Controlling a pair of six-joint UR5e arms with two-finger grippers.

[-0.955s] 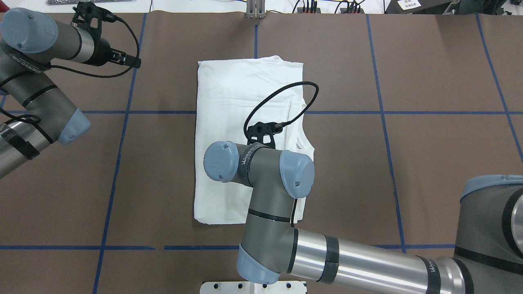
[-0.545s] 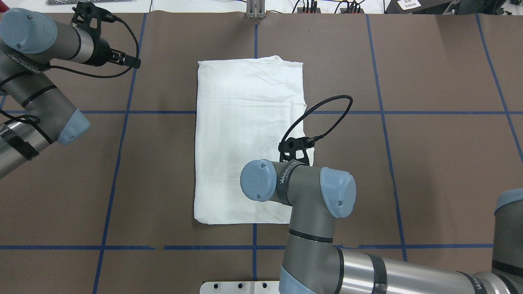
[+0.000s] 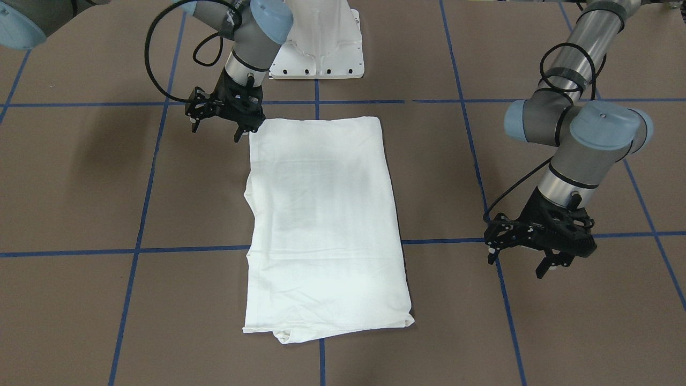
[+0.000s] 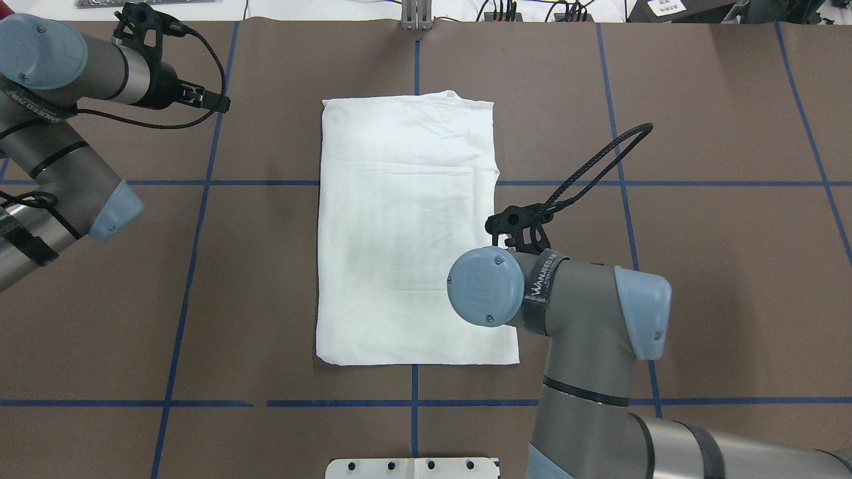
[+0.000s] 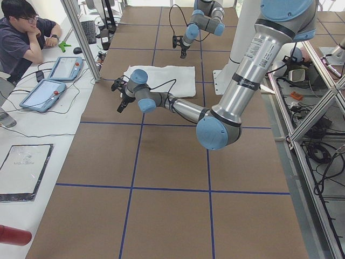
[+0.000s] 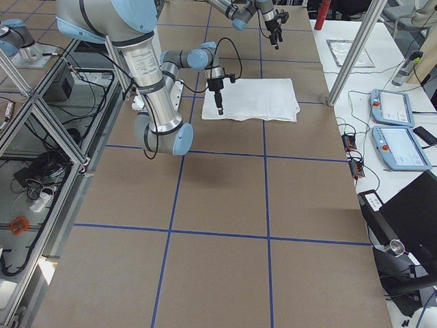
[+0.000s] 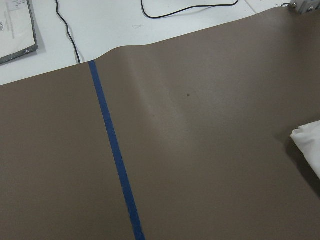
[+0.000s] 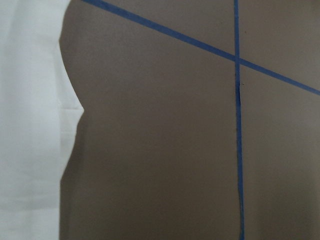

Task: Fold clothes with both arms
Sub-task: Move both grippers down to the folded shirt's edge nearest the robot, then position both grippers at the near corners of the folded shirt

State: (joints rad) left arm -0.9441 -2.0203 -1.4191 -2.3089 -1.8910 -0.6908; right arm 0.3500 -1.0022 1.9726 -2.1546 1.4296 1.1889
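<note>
**Shirt folded flat, both grippers clear of it, fingers apart**

R gripper: fingers spread, nothing btwn them. Points down over the brown table, just beside the white shirt at its corner on the robot-base end. Nearer finger sits close to the cloth edge; no contact seen. White pedestal stands behind these fingers. R wrist cam: shirt edge runs down one side of the fingers' field, w/ bare brown surface and two crossing blue tape lines on the other side. Overhead: R arm covers most of the gripper, so fingers not visible there.

L gripper: fingers also apart, empty, pointing down. Well apart from the shirt, out past its long side, near a tape crossing. L wrist cam: only one shirt corner shows at the frame edge. Rest is brown covering w/ one tape line, and a white bench beyond the table edge.

Shirt posn: lies btwn the two sets of fingers, much nearer the R ones. Flat on the table, folded to a tall rectangle, long axis running away from the R fingers. Long edge on the R-finger side has a small bulge partway along. A bit of cloth pokes out at the short edge farthest from the R fingers.

Operator sits at the bench in the left side view.
</note>
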